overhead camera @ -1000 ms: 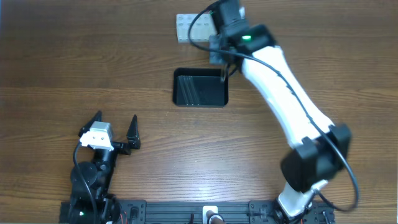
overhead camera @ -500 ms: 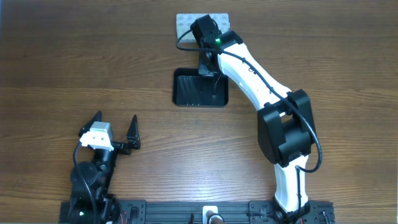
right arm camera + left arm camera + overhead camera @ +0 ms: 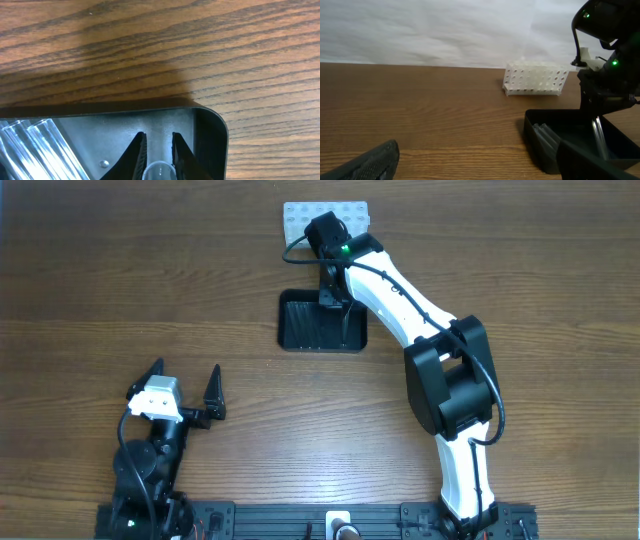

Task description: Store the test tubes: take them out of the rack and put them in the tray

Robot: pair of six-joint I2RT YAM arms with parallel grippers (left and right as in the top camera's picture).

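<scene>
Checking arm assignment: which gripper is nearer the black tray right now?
Right. The right gripper hangs over the tray, inside one corner, shut on a test tube. The left gripper is open near its base, well apart from the tray.

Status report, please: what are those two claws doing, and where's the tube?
Right gripper shut on test tube, low over tray. Left gripper open, by its base. Nothing in the way.
</scene>
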